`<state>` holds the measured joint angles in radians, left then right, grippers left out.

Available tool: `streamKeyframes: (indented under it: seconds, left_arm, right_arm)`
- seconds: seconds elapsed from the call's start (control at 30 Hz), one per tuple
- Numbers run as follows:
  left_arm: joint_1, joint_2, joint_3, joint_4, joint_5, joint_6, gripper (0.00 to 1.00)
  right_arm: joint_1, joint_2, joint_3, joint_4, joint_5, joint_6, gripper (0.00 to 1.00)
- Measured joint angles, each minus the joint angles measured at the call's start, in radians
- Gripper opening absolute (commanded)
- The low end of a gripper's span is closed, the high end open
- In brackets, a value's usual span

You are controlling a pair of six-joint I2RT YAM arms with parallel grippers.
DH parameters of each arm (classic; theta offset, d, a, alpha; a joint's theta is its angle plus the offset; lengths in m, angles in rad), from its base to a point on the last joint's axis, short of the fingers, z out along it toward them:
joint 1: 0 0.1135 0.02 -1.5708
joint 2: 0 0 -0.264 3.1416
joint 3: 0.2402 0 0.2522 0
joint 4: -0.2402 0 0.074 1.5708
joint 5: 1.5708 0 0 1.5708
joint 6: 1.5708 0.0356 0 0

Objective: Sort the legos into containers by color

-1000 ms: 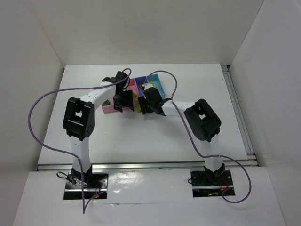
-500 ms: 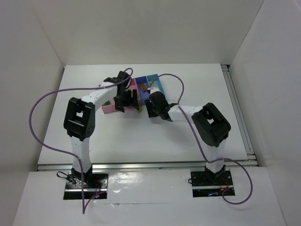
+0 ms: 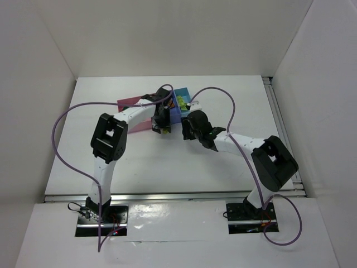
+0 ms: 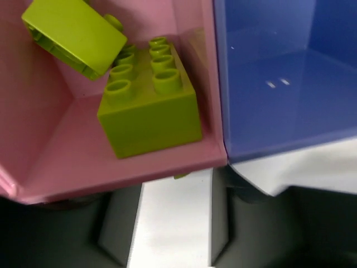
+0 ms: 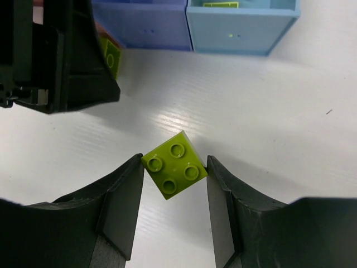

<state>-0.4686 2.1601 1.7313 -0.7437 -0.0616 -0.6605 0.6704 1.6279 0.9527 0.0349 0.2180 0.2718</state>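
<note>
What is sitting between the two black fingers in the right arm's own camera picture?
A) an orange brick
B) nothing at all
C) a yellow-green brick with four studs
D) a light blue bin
C: the right wrist view shows a yellow-green brick with four studs, turned cornerwise, between the fingers of the right gripper, with a corner against each finger.

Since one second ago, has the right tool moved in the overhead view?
Yes. The right tool has moved right, toward the side rail, off the bins, and now grips a yellow-green brick.
</note>
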Motion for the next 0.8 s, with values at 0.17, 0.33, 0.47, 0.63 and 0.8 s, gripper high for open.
streamKeyframes:
  seconds: [0.17, 0.33, 0.47, 0.63, 0.8]
  left_arm:
    - [-0.010, 0.025, 0.031, -0.013, -0.035, -0.006, 0.21]
    - [-0.016, 0.019, 0.024, -0.010, -0.047, 0.003, 0.07]
    - [-0.016, -0.035, -0.014, -0.029, -0.057, 0.006, 0.07]
    - [-0.010, -0.156, -0.017, -0.067, -0.061, 0.037, 0.04]
    - [0.032, -0.187, 0.088, -0.105, -0.058, 0.060, 0.04]
  right_arm:
    - [0.000, -0.002, -0.006, -0.015, 0.004, 0.008, 0.41]
    - [0.000, -0.002, 0.000, -0.037, 0.006, 0.007, 0.41]
    - [0.000, -0.002, 0.028, -0.057, 0.008, 0.003, 0.41]
    - [0.000, -0.013, 0.089, -0.073, 0.011, -0.008, 0.41]
    - [0.000, -0.032, 0.131, -0.073, 0.013, -0.013, 0.41]
